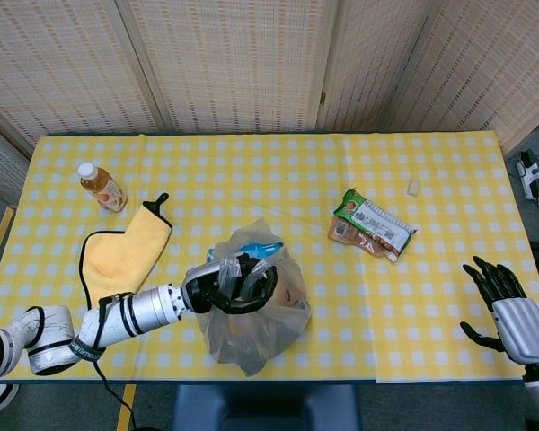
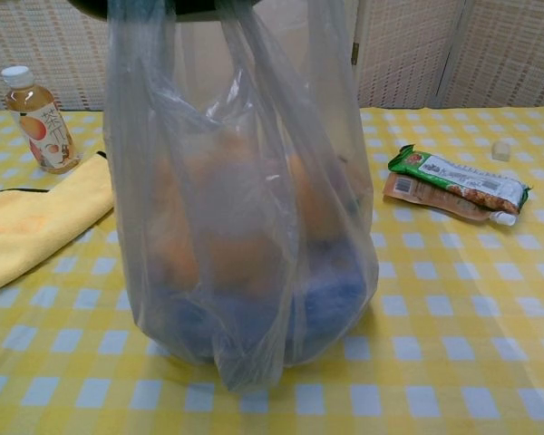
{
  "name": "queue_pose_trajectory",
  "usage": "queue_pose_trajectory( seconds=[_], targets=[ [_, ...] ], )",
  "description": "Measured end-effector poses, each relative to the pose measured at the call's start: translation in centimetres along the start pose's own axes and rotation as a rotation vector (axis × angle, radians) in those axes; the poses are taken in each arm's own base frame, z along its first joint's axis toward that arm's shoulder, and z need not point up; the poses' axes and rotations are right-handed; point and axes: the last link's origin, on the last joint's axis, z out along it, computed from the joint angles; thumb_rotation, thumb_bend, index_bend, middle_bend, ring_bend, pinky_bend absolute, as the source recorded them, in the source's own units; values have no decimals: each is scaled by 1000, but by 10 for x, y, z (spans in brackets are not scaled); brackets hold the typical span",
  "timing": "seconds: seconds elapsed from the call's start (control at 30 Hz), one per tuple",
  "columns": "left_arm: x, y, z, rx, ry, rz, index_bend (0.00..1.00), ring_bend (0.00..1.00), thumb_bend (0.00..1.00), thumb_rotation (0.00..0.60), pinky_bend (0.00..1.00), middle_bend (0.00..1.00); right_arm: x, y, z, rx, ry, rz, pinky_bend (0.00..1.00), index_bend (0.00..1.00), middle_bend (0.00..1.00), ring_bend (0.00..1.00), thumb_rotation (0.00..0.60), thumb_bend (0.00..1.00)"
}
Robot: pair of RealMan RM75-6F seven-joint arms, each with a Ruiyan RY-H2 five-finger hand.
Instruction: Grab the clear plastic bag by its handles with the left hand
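Observation:
A clear plastic bag (image 1: 260, 319) holding orange and blue items stands near the table's front edge; it fills the middle of the chest view (image 2: 245, 227). My left hand (image 1: 226, 283) has its fingers curled around the bag's handles at the top. In the chest view only a dark sliver of that hand (image 2: 145, 7) shows at the top edge above the drawn-up handles. My right hand (image 1: 508, 310) hangs off the table's right front corner, fingers spread, holding nothing.
A tea bottle (image 1: 101, 187) stands at the left. A yellow cloth (image 1: 121, 251) lies just left of the bag. Snack packets (image 1: 373, 226) lie to the right, with a small white piece (image 1: 413, 187) beyond them. The checked tablecloth (image 1: 251, 171) covers the table.

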Motion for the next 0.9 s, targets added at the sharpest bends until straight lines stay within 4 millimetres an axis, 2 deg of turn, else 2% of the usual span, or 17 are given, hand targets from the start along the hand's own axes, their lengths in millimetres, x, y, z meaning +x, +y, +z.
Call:
queue_pose_trajectory(
  seconds=[0.23,0.43,0.73,0.9],
  targets=[
    [4,-1,-14,-36,67,91,557,856,520,600,1000,795,-1,-2,0,4,-2,-1,0,0,0,4,600,284],
    [2,7,-19,-59,92,93,557,856,520,600,1000,795,-2,-6,1,20,-9,-3,0,0,0,4,600,285],
    [-3,34,-27,-110,124,127,557,856,519,600,1000,795,-3,-10,0,35,-9,-7,0,0,0,3,600,285],
    [-13,66,-24,-155,116,180,558,856,519,600,1000,795,0,-11,-4,52,3,5,0,0,0,3,600,285]
  ],
)
